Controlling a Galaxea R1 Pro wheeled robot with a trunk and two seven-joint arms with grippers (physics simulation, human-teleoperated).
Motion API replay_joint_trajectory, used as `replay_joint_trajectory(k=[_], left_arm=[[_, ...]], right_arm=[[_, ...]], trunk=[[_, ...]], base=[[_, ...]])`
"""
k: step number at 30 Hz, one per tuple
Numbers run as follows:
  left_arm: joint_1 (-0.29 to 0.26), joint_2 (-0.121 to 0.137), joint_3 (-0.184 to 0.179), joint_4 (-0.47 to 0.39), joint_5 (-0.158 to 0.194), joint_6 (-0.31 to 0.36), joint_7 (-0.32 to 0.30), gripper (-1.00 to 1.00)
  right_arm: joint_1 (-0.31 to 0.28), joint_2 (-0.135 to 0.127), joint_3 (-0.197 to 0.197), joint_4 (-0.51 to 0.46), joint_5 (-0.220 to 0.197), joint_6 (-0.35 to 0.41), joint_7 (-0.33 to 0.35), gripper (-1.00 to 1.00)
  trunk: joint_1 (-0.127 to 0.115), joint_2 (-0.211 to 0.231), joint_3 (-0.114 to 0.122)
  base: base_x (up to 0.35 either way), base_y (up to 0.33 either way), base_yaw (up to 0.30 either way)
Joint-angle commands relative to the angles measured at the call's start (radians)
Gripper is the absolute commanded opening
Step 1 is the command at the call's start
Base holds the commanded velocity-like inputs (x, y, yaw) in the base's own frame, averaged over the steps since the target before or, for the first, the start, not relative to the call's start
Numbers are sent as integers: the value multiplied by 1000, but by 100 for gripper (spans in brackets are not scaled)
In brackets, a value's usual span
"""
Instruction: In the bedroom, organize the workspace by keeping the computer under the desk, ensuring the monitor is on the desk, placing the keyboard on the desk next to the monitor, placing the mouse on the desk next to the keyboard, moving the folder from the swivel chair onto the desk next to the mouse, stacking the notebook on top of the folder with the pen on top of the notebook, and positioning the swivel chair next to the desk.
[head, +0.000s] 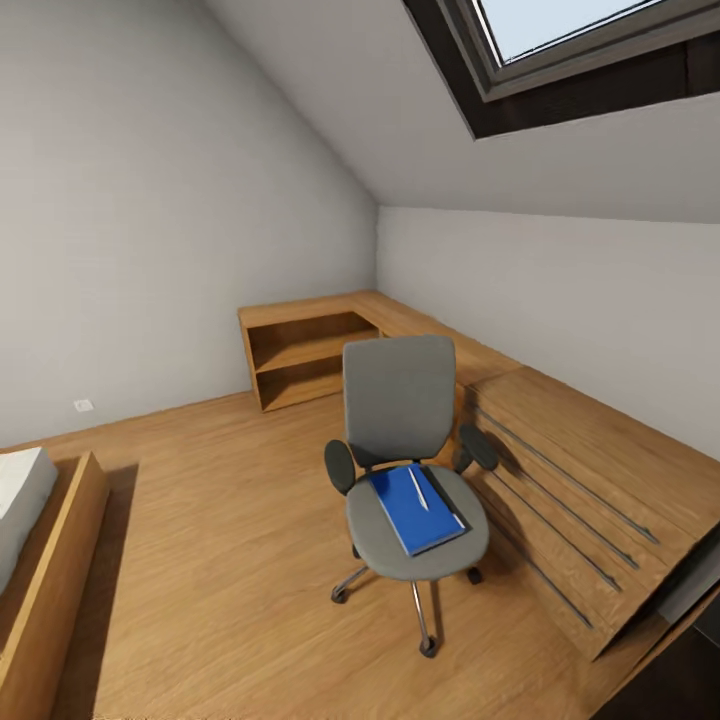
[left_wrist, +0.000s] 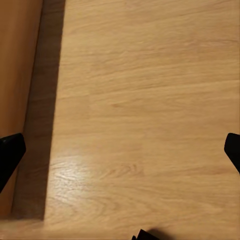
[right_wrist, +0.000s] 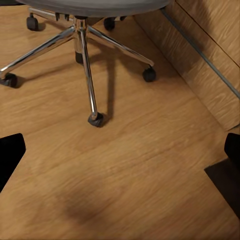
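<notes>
Head camera looks down from afar; right wrist camera, low, shares the swivel chair (head: 410, 470).

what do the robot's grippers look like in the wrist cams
Little of them shows. In the left wrist view, the left gripper appears as two plain black finger tips at the frame's sides. The right gripper looks the same: matte black, angular fingers, with no visible cables or markings.

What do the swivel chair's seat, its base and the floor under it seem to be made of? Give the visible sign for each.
Swivel chair seat: apparently grey fabric upholstery, matte, with no shine.
Chair base: looks like polished chrome metal; the spokes show bright mirror-like highlights. Its casters appear to be black plastic or rubber.
Floor: wood-look planks with visible grain and a soft sheen; real wood or laminate cannot be told.
</notes>
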Motion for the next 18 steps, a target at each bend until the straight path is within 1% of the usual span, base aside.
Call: replay_joint_trajectory(k=[1,18], left_arm=[[-1,0,-9,0,6,-3,6,100],[-1,1,-9,1,6,-3,6,100]], right_arm=[[0,0,9,1,-7,-3,-5,100],[0,-5,3,5,-8,-3,-2,100]], trunk=[[0,-1,-1],[0,-1,-2]], base=[[0,0,56],[0,0,9]])
